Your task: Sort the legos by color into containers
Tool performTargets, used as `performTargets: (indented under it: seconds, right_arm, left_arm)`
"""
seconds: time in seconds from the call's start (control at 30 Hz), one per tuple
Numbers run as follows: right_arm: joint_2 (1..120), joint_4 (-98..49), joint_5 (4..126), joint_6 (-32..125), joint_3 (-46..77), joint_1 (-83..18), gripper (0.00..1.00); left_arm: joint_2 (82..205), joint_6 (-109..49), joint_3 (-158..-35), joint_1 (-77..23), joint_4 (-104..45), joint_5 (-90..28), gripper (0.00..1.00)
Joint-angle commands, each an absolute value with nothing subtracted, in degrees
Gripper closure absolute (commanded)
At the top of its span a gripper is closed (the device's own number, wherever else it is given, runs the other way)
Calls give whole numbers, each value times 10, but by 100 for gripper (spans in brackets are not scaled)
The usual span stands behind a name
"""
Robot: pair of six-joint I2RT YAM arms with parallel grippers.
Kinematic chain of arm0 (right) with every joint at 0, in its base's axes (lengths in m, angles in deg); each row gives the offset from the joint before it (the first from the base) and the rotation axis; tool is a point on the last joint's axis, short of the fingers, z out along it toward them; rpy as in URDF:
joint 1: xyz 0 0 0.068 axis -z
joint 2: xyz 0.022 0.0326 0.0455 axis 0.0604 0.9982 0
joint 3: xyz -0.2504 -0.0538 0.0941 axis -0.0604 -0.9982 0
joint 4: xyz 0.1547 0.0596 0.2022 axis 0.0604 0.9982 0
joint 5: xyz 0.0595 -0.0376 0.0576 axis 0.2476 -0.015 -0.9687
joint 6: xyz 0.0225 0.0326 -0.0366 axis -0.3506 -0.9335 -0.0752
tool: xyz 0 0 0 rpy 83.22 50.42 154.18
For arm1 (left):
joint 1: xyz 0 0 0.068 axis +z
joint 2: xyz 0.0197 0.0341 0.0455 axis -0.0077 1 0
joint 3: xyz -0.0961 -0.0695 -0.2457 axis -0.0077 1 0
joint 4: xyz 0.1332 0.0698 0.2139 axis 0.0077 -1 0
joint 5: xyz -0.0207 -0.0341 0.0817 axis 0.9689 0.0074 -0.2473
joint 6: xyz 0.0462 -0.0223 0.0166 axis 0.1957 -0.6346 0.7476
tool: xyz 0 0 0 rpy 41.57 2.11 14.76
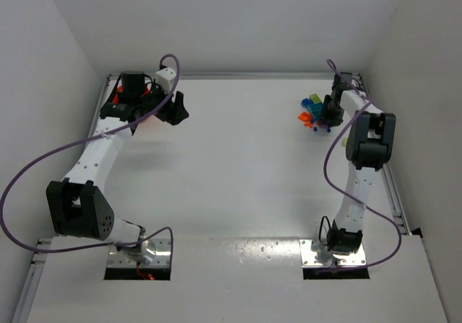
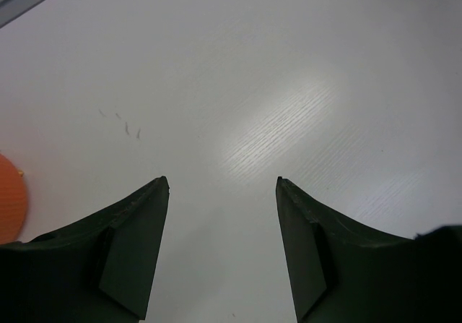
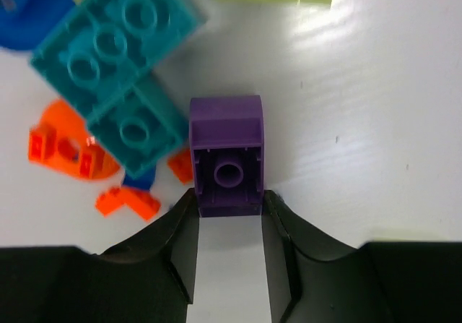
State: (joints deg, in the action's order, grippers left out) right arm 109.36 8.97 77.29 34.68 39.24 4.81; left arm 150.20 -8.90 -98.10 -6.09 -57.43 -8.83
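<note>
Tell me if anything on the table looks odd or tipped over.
The purple brick, pinched by the right gripper, shows its hollow underside, and the teal bricks beside it show theirs too. Nothing else stands out.

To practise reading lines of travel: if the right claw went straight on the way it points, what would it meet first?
The purple brick: it sits between the right claw's fingertips, which seem to touch its sides. Depth is hard to judge, but nothing lies nearer.

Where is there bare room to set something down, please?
Bare: the middle of the table, between the left hand and the lego pile. Crowded: the far right corner, where the right hand pinches a purple brick.
</note>
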Motion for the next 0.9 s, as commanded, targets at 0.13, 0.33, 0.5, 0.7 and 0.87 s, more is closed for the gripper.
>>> performTargets:
  seconds: [0.13,0.33,0.5,0.7,0.87]
  right_arm:
    - [927,49,640,411,283,51,96]
    - [765,65,362,567,168,34,96]
    - [820,307,105,693,273,15,95]
    - [951,552,-50,819,413,-36,95]
    - [951,552,-47,819,395,-83,95]
  left_arm:
    - [1482,-88,-974,-66,-553,-58,33]
    - [1476,-66,-964,-40,-565,96,31]
    - [1482,-36,-951,-34,-578,243,30]
    - [1428,-18,-890,-86,-501,263,29]
    - [1433,10,-890,-115,-494,282,21]
